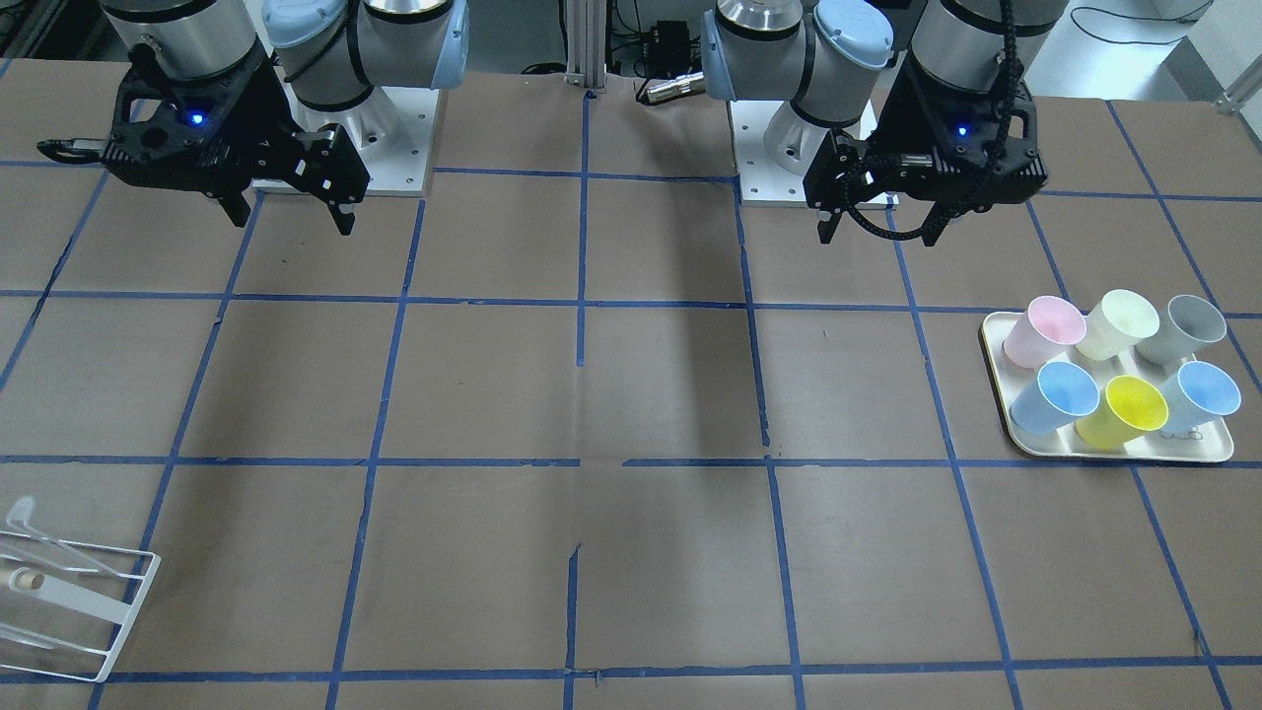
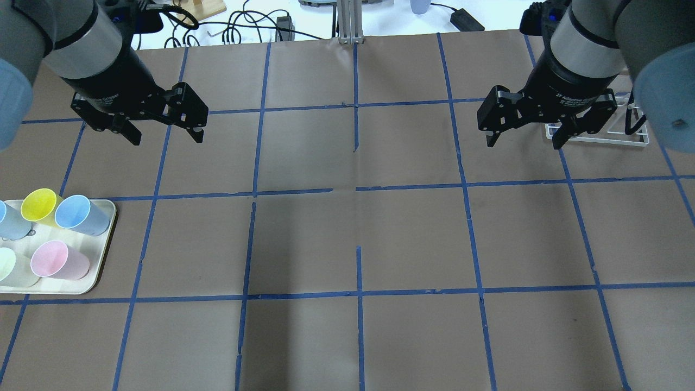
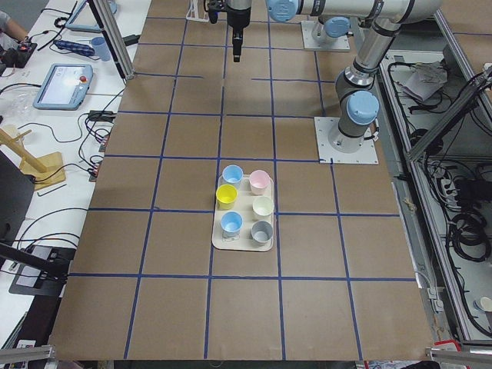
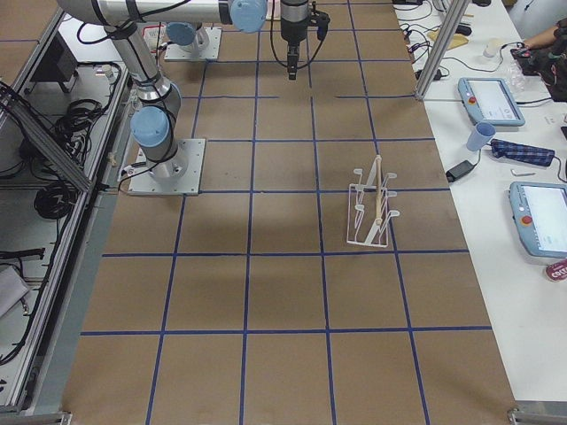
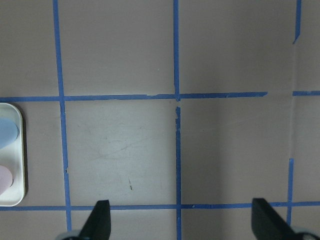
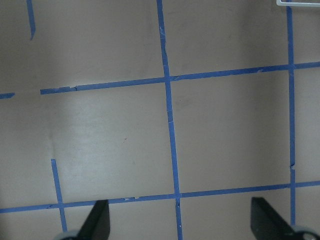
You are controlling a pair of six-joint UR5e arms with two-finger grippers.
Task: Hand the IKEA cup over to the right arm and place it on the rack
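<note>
The bright yellow IKEA cup (image 1: 1124,409) stands upright on a cream tray (image 1: 1215,452) among pastel cups; it also shows in the overhead view (image 2: 39,205) and the left side view (image 3: 226,194). My left gripper (image 2: 165,138) hangs open and empty above the table, away from the tray, and shows in the front view (image 1: 877,237) and its wrist view (image 5: 182,220). My right gripper (image 2: 522,144) is open and empty too, as the front view (image 1: 293,225) and its wrist view (image 6: 180,220) show. The white wire rack (image 4: 372,208) stands on the right arm's side (image 1: 69,592).
Two light blue cups (image 1: 1055,394), a pink cup (image 1: 1045,327), a pale cream cup (image 1: 1119,323) and a grey cup (image 1: 1183,327) share the tray. Brown paper with a blue tape grid (image 2: 355,190) covers the table. Both arm bases (image 1: 789,158) stand at the robot's edge.
</note>
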